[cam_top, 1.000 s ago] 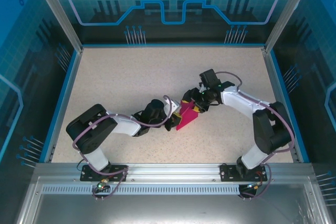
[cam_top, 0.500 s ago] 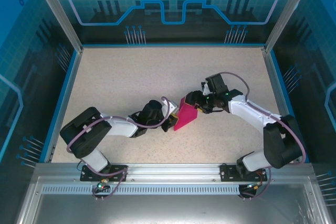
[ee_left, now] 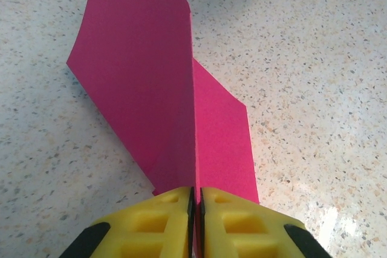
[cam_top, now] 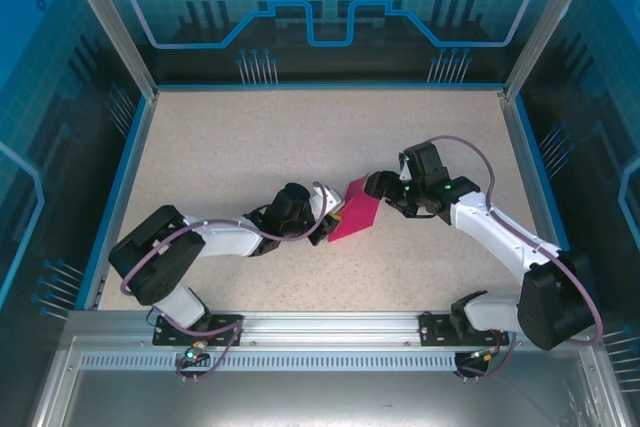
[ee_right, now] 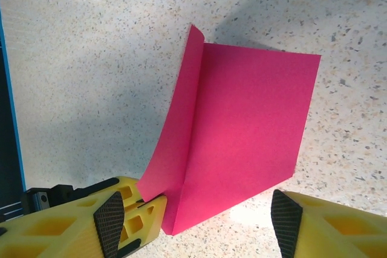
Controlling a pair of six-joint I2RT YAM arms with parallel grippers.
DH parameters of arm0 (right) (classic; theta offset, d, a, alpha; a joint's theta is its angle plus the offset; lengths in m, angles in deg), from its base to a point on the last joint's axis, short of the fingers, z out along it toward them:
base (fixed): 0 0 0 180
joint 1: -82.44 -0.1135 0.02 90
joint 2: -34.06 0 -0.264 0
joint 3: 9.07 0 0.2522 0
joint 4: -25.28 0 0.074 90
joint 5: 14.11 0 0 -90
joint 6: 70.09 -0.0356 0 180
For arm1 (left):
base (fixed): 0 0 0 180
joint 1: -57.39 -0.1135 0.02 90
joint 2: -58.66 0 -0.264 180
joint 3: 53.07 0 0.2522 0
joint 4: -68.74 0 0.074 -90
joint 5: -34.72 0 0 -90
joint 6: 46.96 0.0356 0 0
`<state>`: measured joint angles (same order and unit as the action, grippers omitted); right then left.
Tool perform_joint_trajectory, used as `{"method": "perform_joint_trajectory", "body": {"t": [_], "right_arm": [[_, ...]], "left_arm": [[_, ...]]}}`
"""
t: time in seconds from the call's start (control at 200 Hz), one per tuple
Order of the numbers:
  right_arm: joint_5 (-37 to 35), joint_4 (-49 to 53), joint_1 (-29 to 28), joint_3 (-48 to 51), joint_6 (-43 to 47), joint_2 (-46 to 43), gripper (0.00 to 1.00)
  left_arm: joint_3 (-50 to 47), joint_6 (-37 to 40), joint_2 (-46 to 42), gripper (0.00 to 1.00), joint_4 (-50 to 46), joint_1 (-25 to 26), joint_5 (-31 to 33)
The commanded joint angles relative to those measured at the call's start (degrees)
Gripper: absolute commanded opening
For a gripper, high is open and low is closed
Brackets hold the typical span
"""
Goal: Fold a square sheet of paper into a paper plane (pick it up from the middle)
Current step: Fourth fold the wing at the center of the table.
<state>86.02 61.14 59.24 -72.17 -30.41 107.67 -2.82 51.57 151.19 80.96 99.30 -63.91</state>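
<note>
While your left claw is pinching the folded square sheet of paper at its crease, your right claw is gaping wide just beside it, near the table's middle.

folded pink paper lies between spread yellow jaws.

A speckled beige tabletop lay under even light, bordered by a blue rim. Translucent blue panels printed with circuit patterns stood behind, framed by aluminium posts, with a metal rail along the near edge.
</note>
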Motion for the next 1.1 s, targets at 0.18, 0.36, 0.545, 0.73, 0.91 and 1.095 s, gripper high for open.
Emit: {"method": "perform_joint_trajectory", "body": {"t": [0.18,0.36,0.545,0.73,0.91,1.095], "right_arm": [[-2.92,2.12,0.7,2.83,-1.6,-0.48,0.69],[-5.21,3.67,0.81,4.05,-2.32,-0.51,0.69],[-4.7,3.08,1.78,6.02,-2.46,-1.34,0.69],[-4.25,3.55,1.99,5.04,-1.8,-0.89,0.69],[-0.87,1.75,2.69,5.38,-1.93,0.25,0.7],[7.03,-0.13,4.13,3.47,-2.32,4.26,0.71]], "left_arm": [[2.96,-8.94,6.61,0.14,2.85,5.84,7.04],[4.9,-11.88,8.79,0.15,2.18,9.33,10.96],[4.98,-14.04,9.07,0.16,1.76,9.68,13.84],[5.44,-22.42,10.08,0.21,2.49,10.1,15.89],[6.16,-27.04,9.5,0.29,0.71,10.24,17.98],[5.28,-28.77,9.42,0.31,1.24,10.25,18.21]]}}
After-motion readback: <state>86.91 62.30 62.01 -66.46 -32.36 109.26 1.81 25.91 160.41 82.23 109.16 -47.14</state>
